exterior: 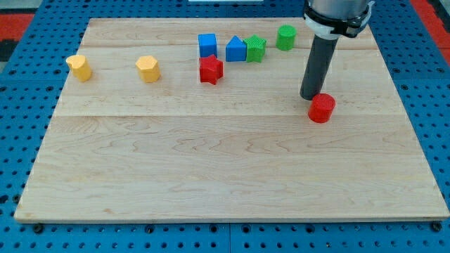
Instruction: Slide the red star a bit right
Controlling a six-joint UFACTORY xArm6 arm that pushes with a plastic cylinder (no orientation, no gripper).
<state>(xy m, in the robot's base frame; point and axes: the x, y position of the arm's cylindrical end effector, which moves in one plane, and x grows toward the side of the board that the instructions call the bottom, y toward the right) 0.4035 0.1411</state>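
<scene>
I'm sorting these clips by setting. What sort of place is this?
Probably a robotics lab bench: a wooden board lies on a blue perforated base, small coloured blocks like the red star sit on it, and my tip rests beside the red cylinder.

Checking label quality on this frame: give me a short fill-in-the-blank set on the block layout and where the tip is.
1. My tip sits just up and to the view's left of the red ____ block.
2. The red star lies just below the ____ cube.
3. The two blocks nearest the view's left edge, one and the other, are both ____.
4. The green star touches the blue ____-shaped block.

Missing words: cylinder; blue; yellow; house
</scene>
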